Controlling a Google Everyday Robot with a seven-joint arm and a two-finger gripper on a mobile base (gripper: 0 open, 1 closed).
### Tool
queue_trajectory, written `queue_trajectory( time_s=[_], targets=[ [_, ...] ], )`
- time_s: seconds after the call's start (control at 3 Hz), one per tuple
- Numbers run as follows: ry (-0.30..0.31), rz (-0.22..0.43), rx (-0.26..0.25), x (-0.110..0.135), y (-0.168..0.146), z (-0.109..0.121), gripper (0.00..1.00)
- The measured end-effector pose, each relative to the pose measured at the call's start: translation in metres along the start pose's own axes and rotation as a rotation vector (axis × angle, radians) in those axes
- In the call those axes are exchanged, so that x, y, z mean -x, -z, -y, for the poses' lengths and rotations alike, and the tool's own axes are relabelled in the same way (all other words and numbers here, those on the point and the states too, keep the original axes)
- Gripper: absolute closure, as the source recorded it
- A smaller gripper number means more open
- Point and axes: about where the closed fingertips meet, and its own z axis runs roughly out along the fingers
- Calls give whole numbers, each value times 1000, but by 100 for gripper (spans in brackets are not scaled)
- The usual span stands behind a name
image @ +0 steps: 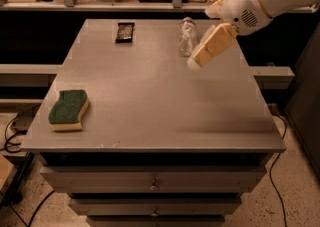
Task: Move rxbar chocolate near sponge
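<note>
The rxbar chocolate [125,31], a small flat black-wrapped bar, lies at the far left of the grey table top [150,96]. The sponge [68,110], dark green on top with a pale yellow base, lies near the front left corner. My gripper [196,63] hangs from the white arm at the upper right, above the table's far right part, just right of the clear bottle. It is far from the bar and holds nothing that I can see.
A clear crinkled plastic bottle [187,36] stands at the far middle-right of the table, close to the gripper. Drawers [152,183] sit under the table top. A shelf with bags runs behind the table. Cables lie on the floor at the left.
</note>
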Motion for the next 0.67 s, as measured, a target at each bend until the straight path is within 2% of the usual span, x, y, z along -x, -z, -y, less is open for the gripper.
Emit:
queue_trajectory(
  time_s=[0.67],
  targets=[
    [-72, 95, -27, 21, -62, 62, 0]
  ],
)
